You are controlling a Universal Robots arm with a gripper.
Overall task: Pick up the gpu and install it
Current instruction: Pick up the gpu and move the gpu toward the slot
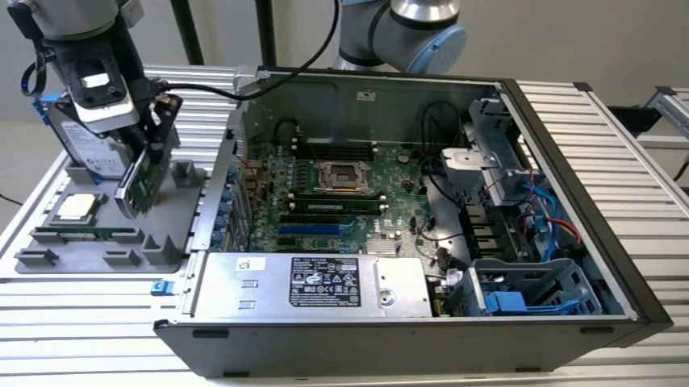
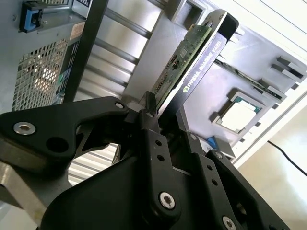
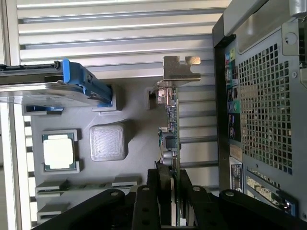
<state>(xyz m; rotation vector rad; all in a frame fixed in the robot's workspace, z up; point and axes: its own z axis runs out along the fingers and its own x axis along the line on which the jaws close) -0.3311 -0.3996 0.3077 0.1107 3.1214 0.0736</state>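
The gpu, a green card with a black cooler face, stands nearly upright and slightly tilted over the grey parts tray at the exterior view's left. My gripper is shut on its upper edge. In the second wrist view the black fingers clamp the gpu between them. In the first wrist view the gpu appears edge-on with its silver bracket at the far end, and the gripper pinches the near end. Whether the card's lower edge still touches the tray is unclear.
The open computer case lies to the exterior view's right of the tray, its motherboard exposed. On the tray are a hard drive in a blue frame, a processor chip and a memory stick. The case's perforated wall is close beside the card.
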